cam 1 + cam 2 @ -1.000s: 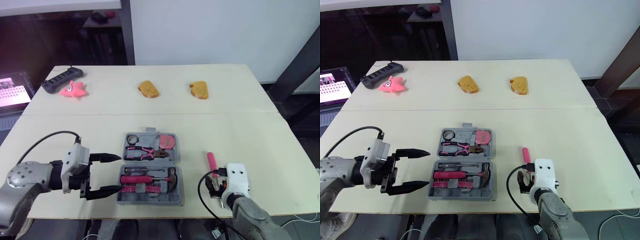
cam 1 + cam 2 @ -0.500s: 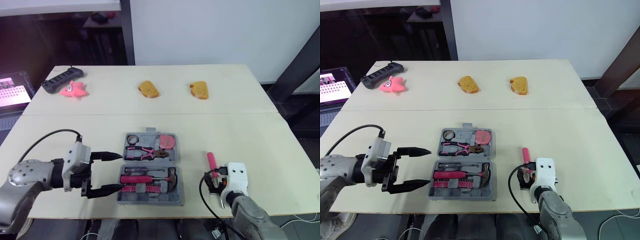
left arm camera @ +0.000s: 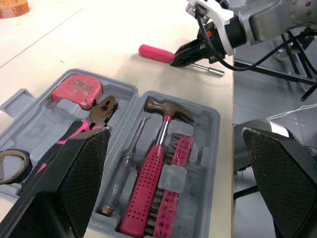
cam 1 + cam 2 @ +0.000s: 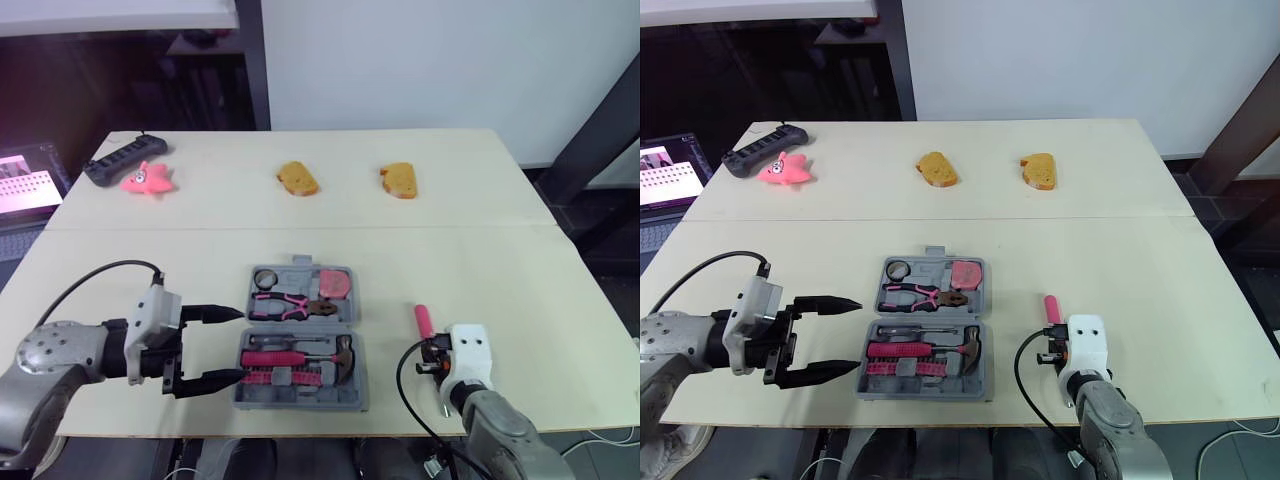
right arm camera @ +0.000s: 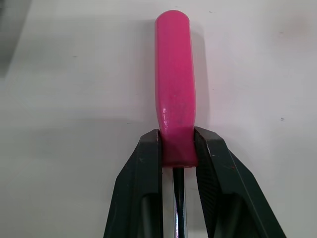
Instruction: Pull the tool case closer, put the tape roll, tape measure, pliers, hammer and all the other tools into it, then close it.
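Cream tabletop, looks like the last loose tool is going in
Right gripper is pinching the pink-handled screwdriver between its fingers; lifting it over to the grey plastic tool case looks next. Left gripper is gaping wide.

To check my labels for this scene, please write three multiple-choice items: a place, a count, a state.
1. Where is the hammer? A. in the tool case B. right of the case C. behind the case
2. How many orange objects lie on the table? A. one B. two C. four
3. How is the right gripper? A. open B. shut on the pink screwdriver C. shut on nothing
Answers: 1 A, it lies in the case's near half; 2 B, two at the far side; 3 B, it clamps the handle.
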